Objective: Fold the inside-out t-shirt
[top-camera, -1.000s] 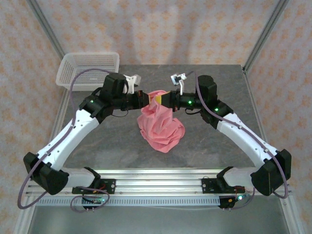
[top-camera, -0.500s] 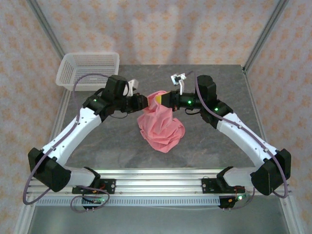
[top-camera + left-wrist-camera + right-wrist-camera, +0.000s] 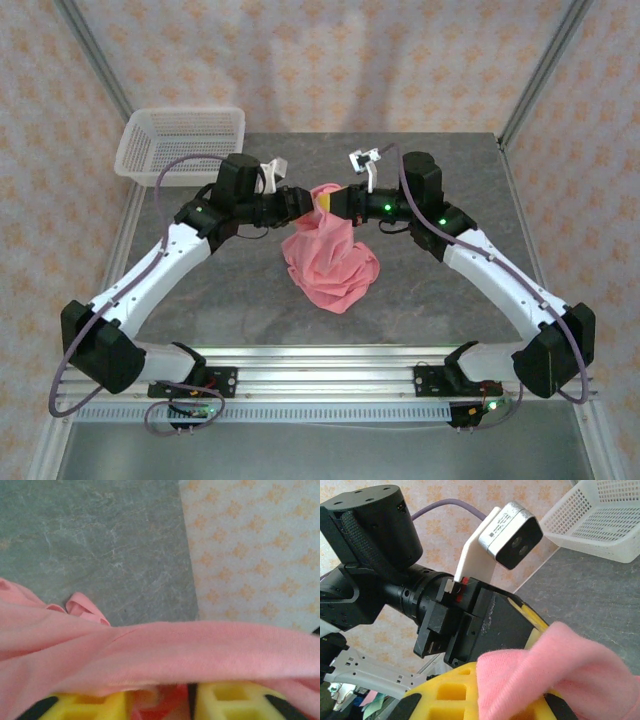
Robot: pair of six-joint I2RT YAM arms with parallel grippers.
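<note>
**Surroundings: Basket, Table Top, Enclosure**

A white mesh basket stands upright at the far left corner of the table. Its walls are perforated in a fine grid and its rim is rolled. The table top is grey and stone-patterned with pale veining. A slotted aluminium rail runs along the table's near edge. A pale wall covering with a repeating orange motif encloses the far side and both flanks. Two aluminium posts, left and right, rise slanting from the far corners.

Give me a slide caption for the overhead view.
Right gripper pinches the top of the pink t-shirt, left gripper alongside, above the table.
</note>
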